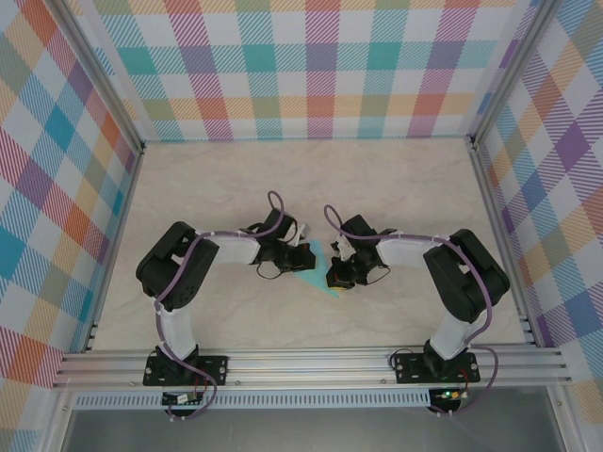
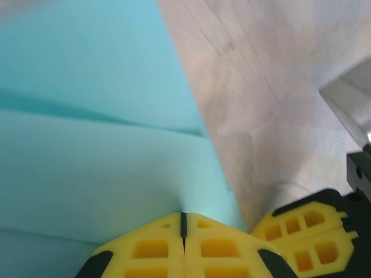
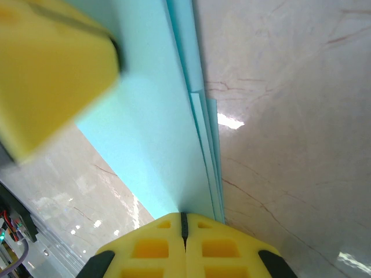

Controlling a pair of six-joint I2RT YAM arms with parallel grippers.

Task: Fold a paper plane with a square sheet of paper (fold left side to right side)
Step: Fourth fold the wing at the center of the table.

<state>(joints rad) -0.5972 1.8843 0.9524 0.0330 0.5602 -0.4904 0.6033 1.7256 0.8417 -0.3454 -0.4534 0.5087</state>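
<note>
Top view: on the marble-look table (image 1: pixel 236 179), the left gripper (image 1: pixel 298 256) and right gripper (image 1: pixel 341 273) meet at mid-table, with a folded turquoise sheet of paper (image 1: pixel 318 271) lying between and partly under them. Left wrist view: the left gripper's yellow fingers (image 2: pixel 151 249) are pressed together, tips on the layered sheet near its edge, the right gripper's fingers (image 2: pixel 307 237) just beside. Right wrist view: the right fingers (image 3: pixel 220 249) are likewise pressed together, tips at the sheet's stacked edges, with a blurred left finger (image 3: pixel 52 63) over the paper.
</note>
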